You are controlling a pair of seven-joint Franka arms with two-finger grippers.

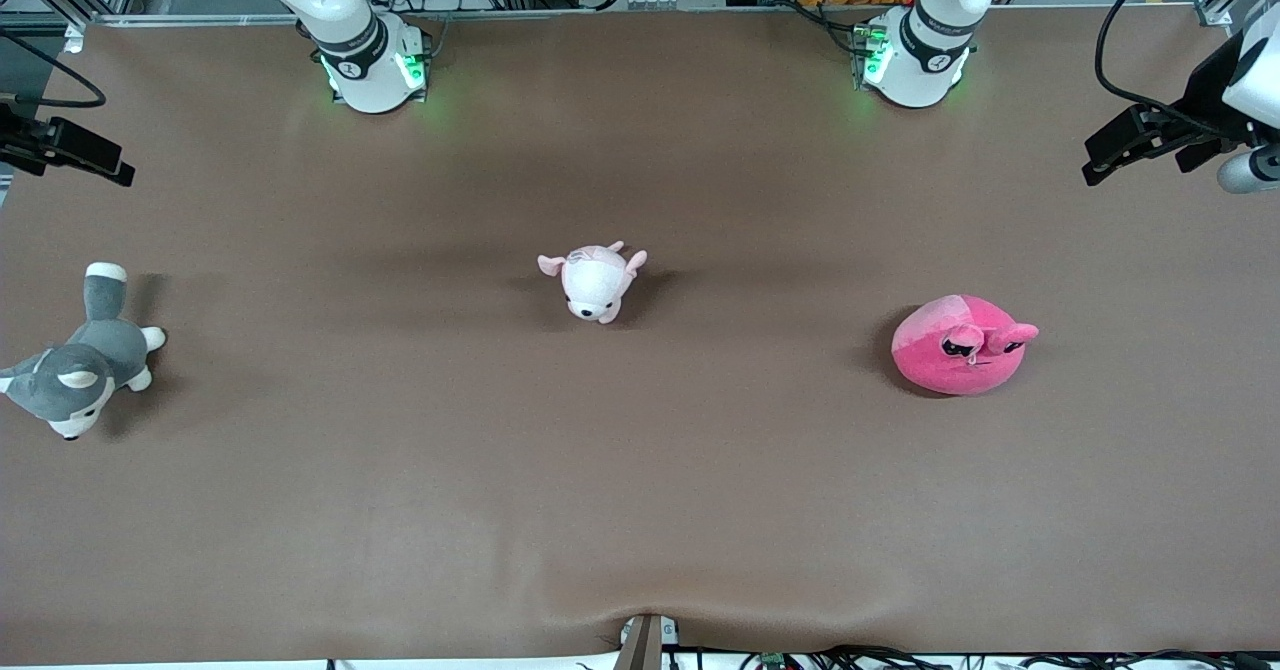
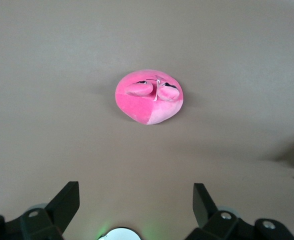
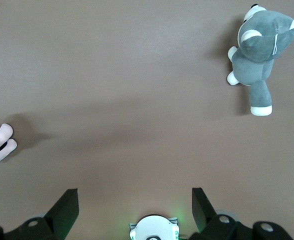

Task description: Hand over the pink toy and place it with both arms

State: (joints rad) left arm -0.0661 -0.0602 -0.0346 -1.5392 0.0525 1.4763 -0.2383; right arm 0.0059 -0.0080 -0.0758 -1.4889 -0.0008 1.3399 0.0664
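Hot-pink round pink toy [image 1: 962, 345] lies untouched; left gripper [image 2: 136, 200] and right gripper [image 3: 135, 200] fingers spread.

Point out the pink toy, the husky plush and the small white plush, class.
pink toy [image 1: 962, 352], front view, round body.
husky plush [image 1: 85, 365], front view, grey back.
white plush [image 1: 592, 285], front view, head.

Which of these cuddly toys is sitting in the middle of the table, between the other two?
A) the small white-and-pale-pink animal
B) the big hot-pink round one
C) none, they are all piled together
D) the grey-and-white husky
A: the small white-and-pale-pink plush animal lies mid-table, with the husky plush toward the right arm's end and the pink toy toward the left arm's end, all three apart.
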